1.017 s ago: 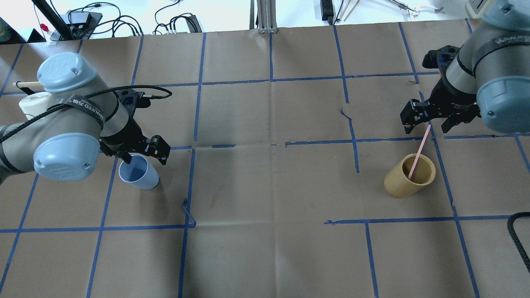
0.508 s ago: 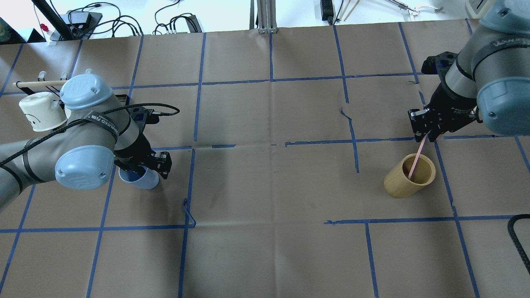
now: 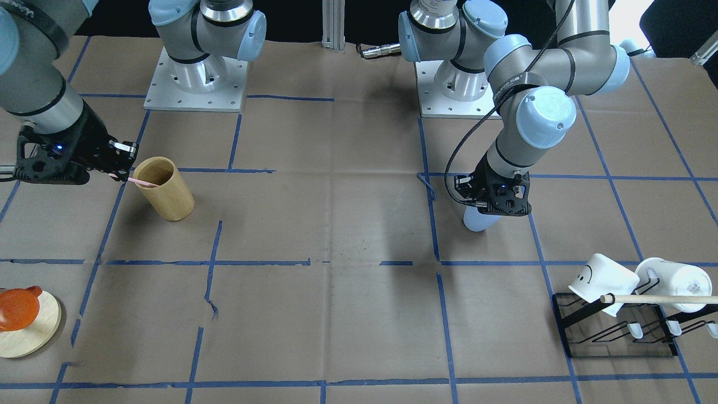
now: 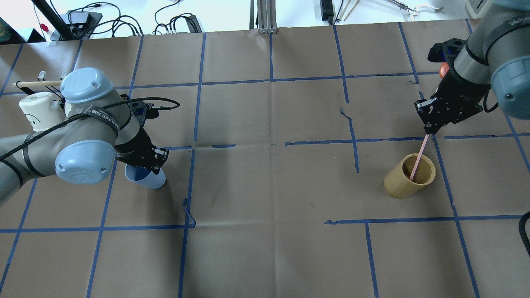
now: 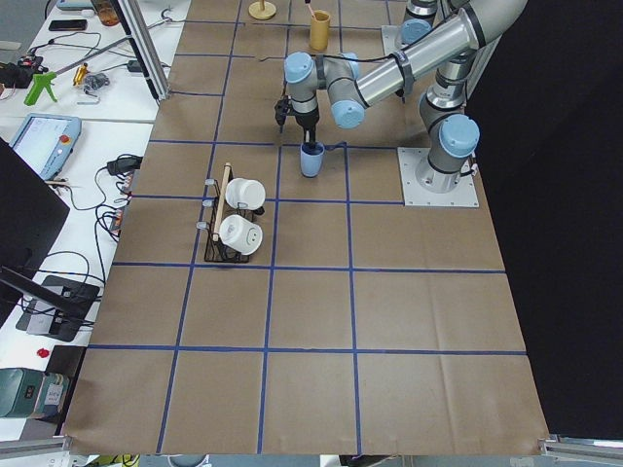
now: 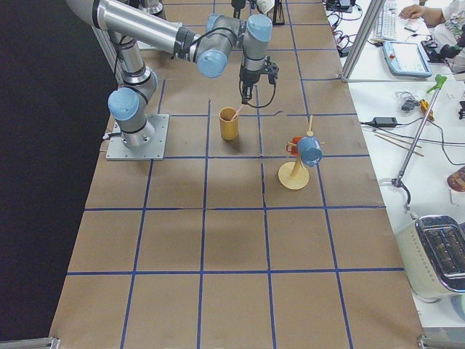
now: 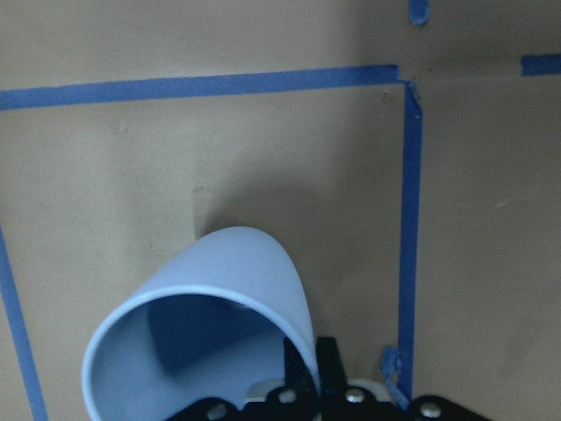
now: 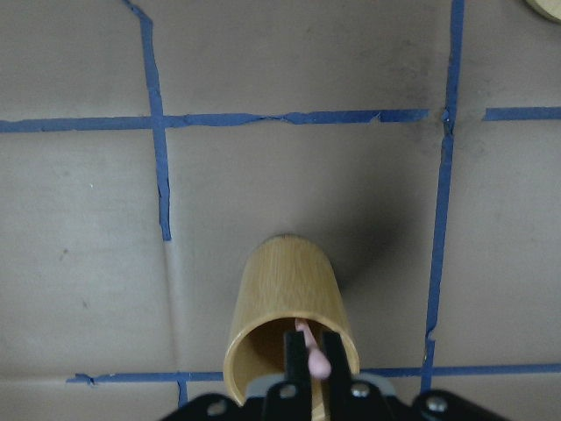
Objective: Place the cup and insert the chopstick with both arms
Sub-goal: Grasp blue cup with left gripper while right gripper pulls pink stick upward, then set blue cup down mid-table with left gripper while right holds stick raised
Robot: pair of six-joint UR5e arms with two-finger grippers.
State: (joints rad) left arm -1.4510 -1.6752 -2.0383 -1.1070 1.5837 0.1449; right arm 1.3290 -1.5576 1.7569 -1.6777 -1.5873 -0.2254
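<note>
The light-blue cup [image 4: 148,179] is at the table's left, with its base at or just above the paper; it also shows in the front view [image 3: 478,220] and the left wrist view [image 7: 219,303]. My left gripper [image 4: 143,162] is shut on the cup's rim, one finger inside and one outside. The pale pink chopstick [image 4: 419,158] leans in the tan wooden cup [image 4: 410,176], its lower end inside. My right gripper [image 4: 429,127] is shut on the chopstick's upper end. The right wrist view shows the chopstick [image 8: 314,355] between the fingers, over the wooden cup's [image 8: 285,303] mouth.
A black rack [image 3: 617,331] with white mugs [image 3: 603,278] and a thick wooden rod [image 3: 662,299] stands beyond my left arm. A round wooden stand [image 3: 25,331] with an orange cup is at the far right. Blue tape lines cross the brown paper.
Both grippers went from open to shut, the left on the cup's rim, the right on the chopstick's top. The cup has shifted slightly right. The chopstick stands a little steeper.
</note>
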